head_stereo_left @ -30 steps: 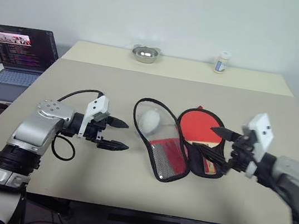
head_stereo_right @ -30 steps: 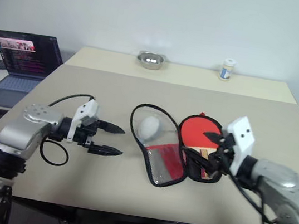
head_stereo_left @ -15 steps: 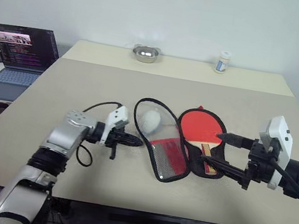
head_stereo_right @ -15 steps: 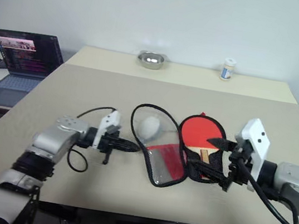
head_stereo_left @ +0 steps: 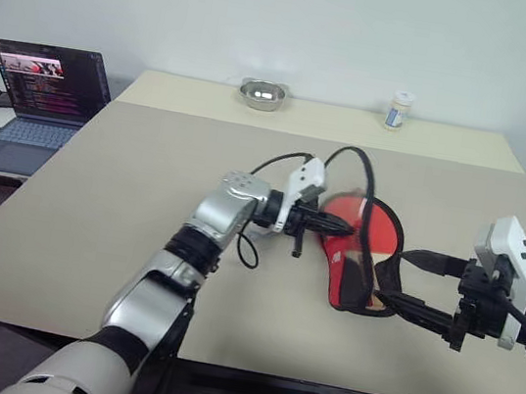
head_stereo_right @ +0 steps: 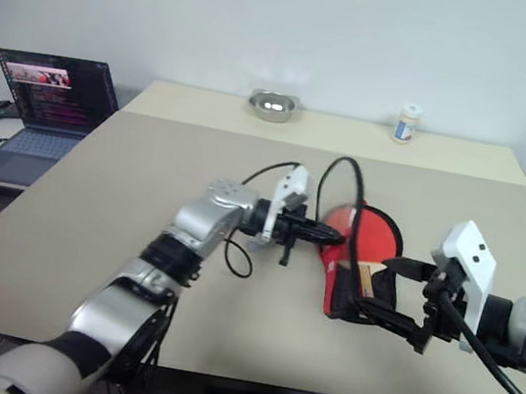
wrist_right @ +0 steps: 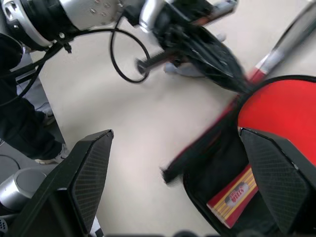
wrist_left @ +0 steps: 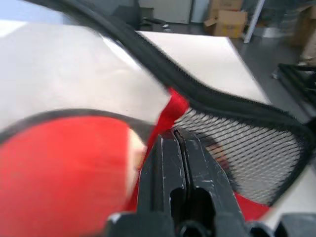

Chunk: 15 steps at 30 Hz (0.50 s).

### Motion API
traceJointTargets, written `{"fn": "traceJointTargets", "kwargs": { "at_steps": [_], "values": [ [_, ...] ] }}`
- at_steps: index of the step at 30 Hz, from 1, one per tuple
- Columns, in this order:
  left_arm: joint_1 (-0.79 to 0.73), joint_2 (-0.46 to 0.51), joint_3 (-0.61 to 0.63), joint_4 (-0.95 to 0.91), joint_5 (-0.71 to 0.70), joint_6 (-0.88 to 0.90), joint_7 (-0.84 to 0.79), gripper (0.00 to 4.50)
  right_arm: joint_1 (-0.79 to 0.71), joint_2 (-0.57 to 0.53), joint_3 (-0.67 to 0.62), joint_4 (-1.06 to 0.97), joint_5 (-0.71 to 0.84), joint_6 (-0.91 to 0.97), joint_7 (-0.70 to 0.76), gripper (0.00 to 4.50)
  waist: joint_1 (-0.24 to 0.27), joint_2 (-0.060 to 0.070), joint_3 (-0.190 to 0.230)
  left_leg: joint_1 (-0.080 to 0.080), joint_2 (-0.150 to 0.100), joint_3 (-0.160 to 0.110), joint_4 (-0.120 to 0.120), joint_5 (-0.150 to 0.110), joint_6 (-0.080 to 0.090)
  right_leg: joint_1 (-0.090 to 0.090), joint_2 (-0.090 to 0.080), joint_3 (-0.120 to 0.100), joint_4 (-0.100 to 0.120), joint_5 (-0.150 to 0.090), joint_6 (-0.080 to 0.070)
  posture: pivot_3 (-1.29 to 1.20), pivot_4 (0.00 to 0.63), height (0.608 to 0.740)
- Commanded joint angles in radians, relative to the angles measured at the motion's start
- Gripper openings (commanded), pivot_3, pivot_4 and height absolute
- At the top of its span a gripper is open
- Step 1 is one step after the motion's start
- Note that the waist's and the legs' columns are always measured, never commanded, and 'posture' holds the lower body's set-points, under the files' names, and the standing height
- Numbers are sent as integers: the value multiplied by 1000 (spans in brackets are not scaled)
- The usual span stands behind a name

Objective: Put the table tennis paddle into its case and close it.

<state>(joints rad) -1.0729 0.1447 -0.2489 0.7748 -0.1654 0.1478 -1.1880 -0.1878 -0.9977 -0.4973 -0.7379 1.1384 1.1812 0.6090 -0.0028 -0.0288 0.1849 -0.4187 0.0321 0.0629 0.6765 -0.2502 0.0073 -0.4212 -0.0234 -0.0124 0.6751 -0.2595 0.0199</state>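
Pinching the case flap, the left tool has its fingers pressed together on the red-and-mesh edge; in the left wrist view the two black fingers meet on the red trim w/ black mesh just beyond. Flap is lifted and folded over toward 3 o'clock, so the case sits partly closed at table centre, slightly toward 4 o'clock. Table tennis paddle lies inside the case, red face showing at the 12 o'clock end; its pale handle w/ red stripe shows in the right wrist view, resting on the black lining. Right tool hovers at 4 o'clock of the case, fingers spread wide apart, nothing between them, tips near the case's edge but not touching as far as can be told. Laptop sits off the table at 9–10 o'clock; metal bowl and small bottle stand at the far 12 o'clock edge, well apart.
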Motion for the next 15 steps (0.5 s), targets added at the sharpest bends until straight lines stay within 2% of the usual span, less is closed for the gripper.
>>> {"fn": "traceJointTargets", "kwargs": {
  "at_steps": [1, 4, 10, 13, 15],
  "values": [
    [-58, -24, 28, 112, 41, -106, 69, 28, 6, -23, -1, 20, -37, -48, -5, 4500, 0, 0, 0, 0, 0, 0, 0, 0, 0, 0, 0, 0, 0, 0, 0, 0, 150, 740],
    [-40, -16, 37, 96, 32, -126, 33, 28, 14, -17, 41, 66, -117, -88, -18, 4500, 0, 0, 0, -1, 0, -1, -1, 0, 0, 0, 0, -1, -1, 0, 0, 0, 150, 740],
    [34, 62, 53, -36, 9, -66, -55, 28, -17, 15, 147, 208, -258, -154, -47, 4500, -1, 0, 0, -1, 1, 0, -1, 0, 0, 0, 0, -1, -1, 0, 0, 0, 150, 740],
    [133, 181, 70, -246, -35, 45, -119, 28, -111, 70, 311, 420, -437, -227, -93, 4500, -14, 0, 0, 0, 1, 0, 0, 0, 0, 0, 0, 0, 0, 0, 0, 0, 150, 740],
    [191, 238, 80, -385, -77, 121, -150, 28, -163, 110, 378, 520, -504, -254, -99, 4500, -24, 0, 0, 1, 2, 1, 0, 0, 0, 0, 0, 1, 2, 0, 0, 0, 150, 740]
  ]
}}
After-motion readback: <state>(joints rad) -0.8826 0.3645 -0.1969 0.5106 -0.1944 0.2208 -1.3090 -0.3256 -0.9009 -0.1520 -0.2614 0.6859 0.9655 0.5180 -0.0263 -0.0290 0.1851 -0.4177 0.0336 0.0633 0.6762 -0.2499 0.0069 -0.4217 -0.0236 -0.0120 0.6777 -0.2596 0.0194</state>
